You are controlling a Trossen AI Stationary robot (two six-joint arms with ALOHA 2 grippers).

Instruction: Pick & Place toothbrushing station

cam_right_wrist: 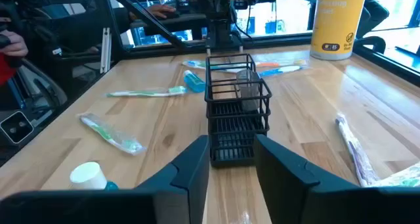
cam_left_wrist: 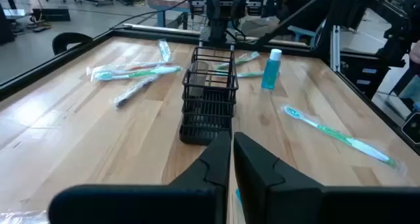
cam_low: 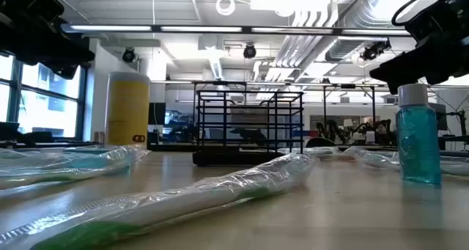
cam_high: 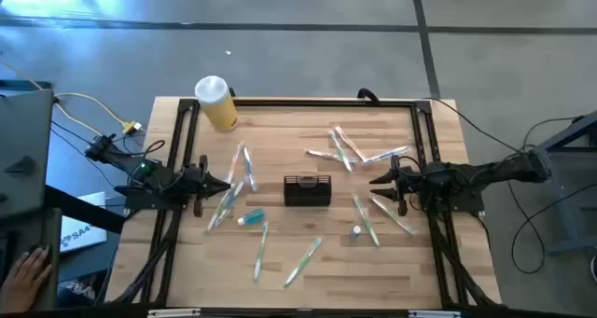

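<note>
The toothbrushing station, a small black wire-mesh caddy [cam_high: 307,190], stands on its base at the middle of the wooden table. It also shows in the low view [cam_low: 249,129], the left wrist view [cam_left_wrist: 210,96] and the right wrist view [cam_right_wrist: 236,109]. My left gripper [cam_high: 224,186] is to the caddy's left, pointing at it. Its fingers [cam_left_wrist: 232,152] are shut and empty. My right gripper [cam_high: 378,180] is to the caddy's right, also pointing at it. It is open [cam_right_wrist: 231,158] and empty, a short way from the caddy.
Several wrapped toothbrushes lie scattered left [cam_high: 233,183], right [cam_high: 350,150] and near [cam_high: 303,260] of the caddy. A small blue bottle [cam_high: 250,219] lies on its side; another [cam_high: 356,231] stands upright. A yellow cylinder with a white lid [cam_high: 216,102] is at the far left. A person's hand [cam_high: 28,271] is off the table's left.
</note>
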